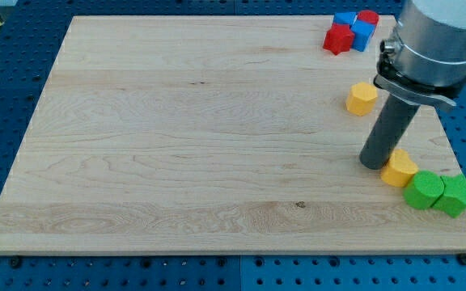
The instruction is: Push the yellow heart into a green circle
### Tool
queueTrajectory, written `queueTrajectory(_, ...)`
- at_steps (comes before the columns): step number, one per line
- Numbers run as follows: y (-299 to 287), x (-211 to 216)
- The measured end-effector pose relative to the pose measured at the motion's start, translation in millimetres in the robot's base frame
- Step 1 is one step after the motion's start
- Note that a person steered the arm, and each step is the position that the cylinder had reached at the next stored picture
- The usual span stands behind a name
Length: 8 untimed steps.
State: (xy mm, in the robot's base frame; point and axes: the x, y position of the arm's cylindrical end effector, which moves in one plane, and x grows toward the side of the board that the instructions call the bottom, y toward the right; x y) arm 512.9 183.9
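Observation:
The yellow heart (400, 169) lies near the board's right edge, low in the view. The green circle (423, 190) sits right beside it to the lower right, touching or nearly touching it. A green star (455, 195) lies against the circle's right side. My tip (374, 161) rests on the board at the heart's left side, touching or almost touching it. The dark rod rises from there to the grey arm body (435, 40) at the view's top right.
A yellow hexagon block (362, 98) lies above my tip. A cluster of red (338, 39) and blue (362, 34) blocks sits at the board's top right corner. The wooden board's (176, 137) right edge runs close to the green blocks.

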Motion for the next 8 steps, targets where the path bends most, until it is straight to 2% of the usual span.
queueTrajectory(2,5,-20)
queueTrajectory(5,56,-16)
queueTrajectory(8,56,-9)
